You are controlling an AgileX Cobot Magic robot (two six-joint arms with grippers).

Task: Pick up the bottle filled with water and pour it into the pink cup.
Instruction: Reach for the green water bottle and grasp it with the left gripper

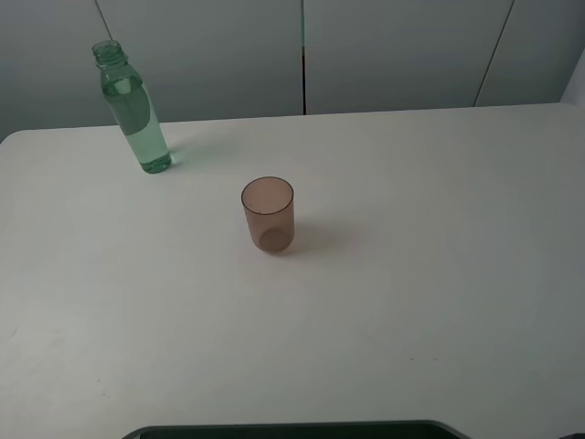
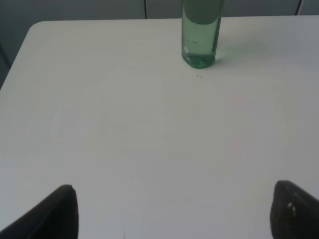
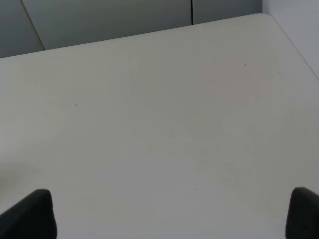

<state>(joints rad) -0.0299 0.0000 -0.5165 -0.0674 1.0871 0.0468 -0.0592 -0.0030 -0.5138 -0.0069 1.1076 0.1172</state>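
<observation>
Standing uncapped near the far left edge of the white table (image 1: 411, 274), the tall slim transparent green plastic bottle (image 1: 132, 110) sits at ten o'clock from the small translucent brownish-pink plastic tumbler (image 1: 268, 215), well apart from it. The clear water (image 1: 139, 133) seems to reach close to the bottle's shoulder. The pink cup is upright near the table's middle and looks empty, and neither arm appears in the high view, so nothing has been lifted yet. From the left wrist, the left gripper (image 2: 173, 188) shows both dark fingers spread wide around nothing, with the lower half of the bottle (image 2: 201, 35) ahead of it and well apart. From the right wrist, the right gripper (image 3: 170, 191) is likewise splayed and empty over bare tabletop, with neither bottle nor cup in sight. The hazards look plain. A finger brushing the narrow, top-heavy bottle on approach could tip it and flood the table. A hard squeeze on thin plastic could push water out of the open neck. A hasty tilt over so small a mouth could send the stream past the cup or knock the light tumbler aside.
</observation>
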